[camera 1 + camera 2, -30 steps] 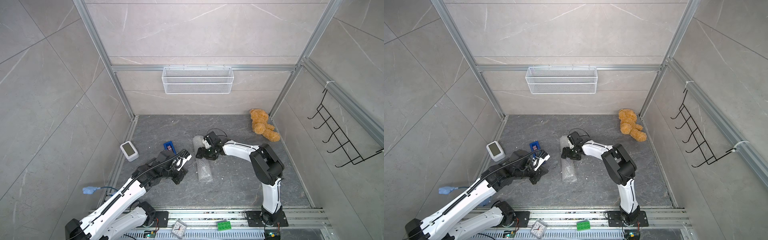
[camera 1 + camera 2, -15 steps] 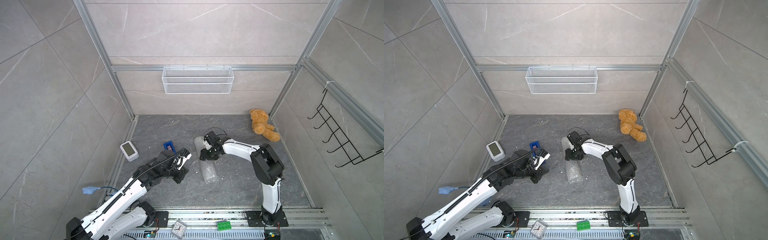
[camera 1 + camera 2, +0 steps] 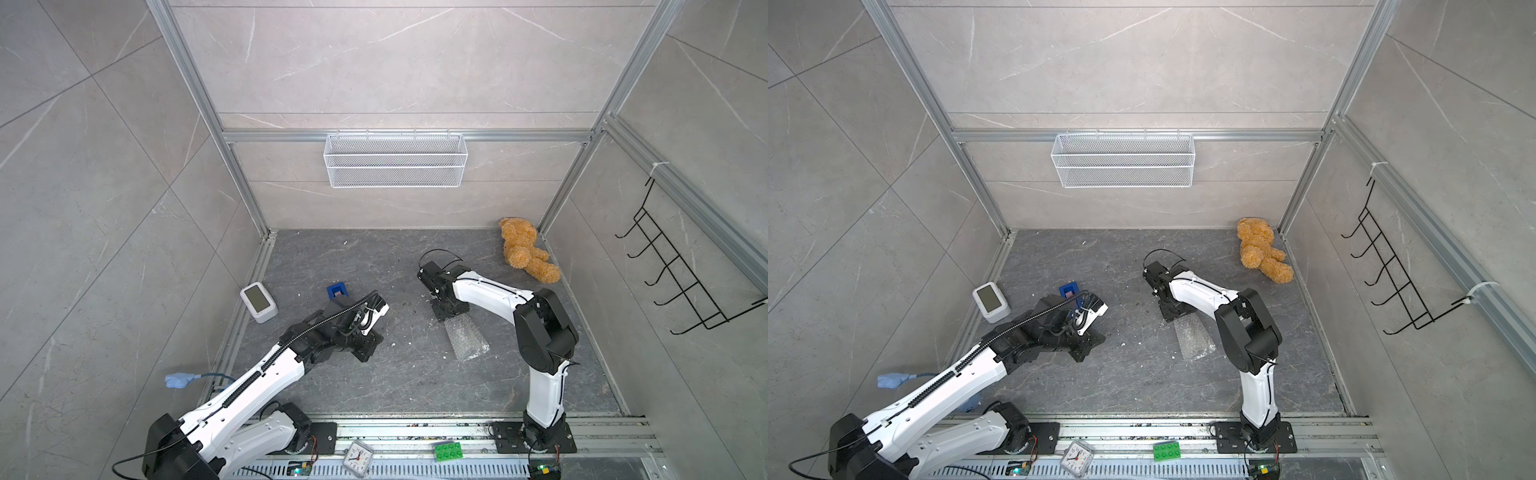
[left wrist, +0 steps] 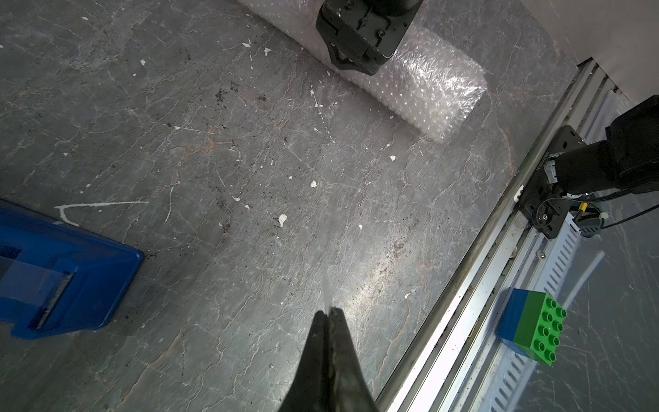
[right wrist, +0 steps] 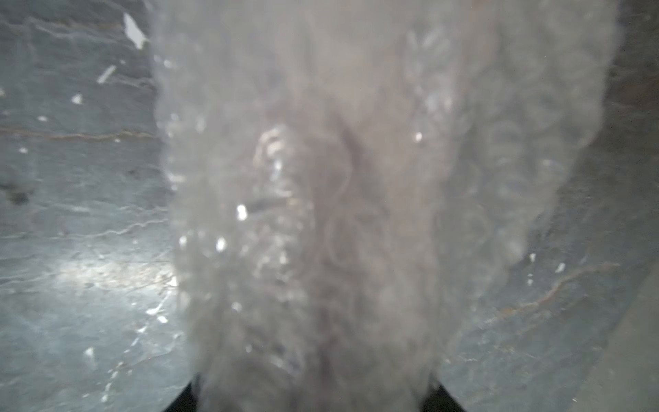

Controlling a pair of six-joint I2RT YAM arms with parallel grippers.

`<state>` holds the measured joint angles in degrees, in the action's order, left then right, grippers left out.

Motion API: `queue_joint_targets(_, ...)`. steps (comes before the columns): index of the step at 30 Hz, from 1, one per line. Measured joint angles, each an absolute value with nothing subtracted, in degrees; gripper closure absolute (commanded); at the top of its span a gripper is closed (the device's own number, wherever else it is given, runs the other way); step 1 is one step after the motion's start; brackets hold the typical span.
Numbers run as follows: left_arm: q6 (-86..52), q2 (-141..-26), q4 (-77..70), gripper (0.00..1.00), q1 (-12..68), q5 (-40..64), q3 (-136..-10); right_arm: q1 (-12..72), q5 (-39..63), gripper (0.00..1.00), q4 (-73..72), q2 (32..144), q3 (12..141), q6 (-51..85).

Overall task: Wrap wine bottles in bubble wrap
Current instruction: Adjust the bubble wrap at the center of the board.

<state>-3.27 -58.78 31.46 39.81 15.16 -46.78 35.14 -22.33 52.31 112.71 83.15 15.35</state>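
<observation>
**Right gripper holds a roll of wrap; left gripper idle**

A grey stone floor [image 3: 374,386] inside a tiled, metal-framed booth, seen from above. Right of centre lies the wrap [image 3: 466,340], rolled into a clear, shiny tube that slants from far left to near right. Whether the bottle is inside I cannot tell.

The right gripper [image 3: 451,311] sits low over the tube's middle. In its wrist view, which is blurred, the wrap [image 5: 338,178] fills the gap between the dark fingers [image 5: 183,397], which are clamped on it from both sides.

The left gripper [image 3: 368,347] is left of centre, well apart from the wrap, well above the floor. Its fingers [image 4: 322,331] are pressed together with nothing between them.

A small blue box [image 3: 336,290] lies just beyond the left arm, and a white gadget [image 3: 258,301] stands by the left wall. A teddy [image 3: 523,249] slumps in the far right corner. A wire basket [image 3: 395,160] hangs on the far wall, with black hooks [image 3: 673,282] on the right wall. On the near rail sit a clock [image 3: 357,457] and a green brick [image 3: 447,450].
</observation>
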Motion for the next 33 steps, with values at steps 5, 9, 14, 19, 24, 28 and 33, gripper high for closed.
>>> queue_joint_targets(5, -3.3, -58.9, 30.8, 1.00, 39.8, 15.3, -46.4, 37.2, -27.2, 0.29, 52.5, 113.5, 83.1, 15.4)
queue_joint_targets(9, -3.5, -58.8, 30.6, 1.00, 39.8, 15.3, -45.5, 40.6, -28.0, 0.21, 52.2, 114.3, 83.1, 16.6)
queue_joint_targets(14, -3.7, -58.8, 30.4, 1.00, 39.8, 15.3, -45.2, 43.4, -27.0, 0.17, 51.2, 114.3, 83.1, 17.6)
queue_joint_targets(19, -3.7, -58.9, 30.4, 1.00, 39.8, 15.3, -45.2, 43.6, -23.5, 0.21, 48.1, 112.7, 81.0, 18.5)
queue_joint_targets(24, -4.0, -59.3, 30.0, 1.00, 39.8, 15.6, -45.2, 43.4, -18.2, 0.25, 44.8, 108.2, 78.4, 19.6)
queue_joint_targets(28, -4.4, -60.9, 29.5, 1.00, 39.8, 15.8, -45.2, 43.4, -14.4, 0.25, 42.5, 105.1, 77.1, 20.1)
queue_joint_targets(33, -4.5, -62.7, 29.5, 1.00, 39.8, 16.6, -45.2, 40.9, -8.3, 0.26, 40.8, 100.1, 75.9, 20.1)
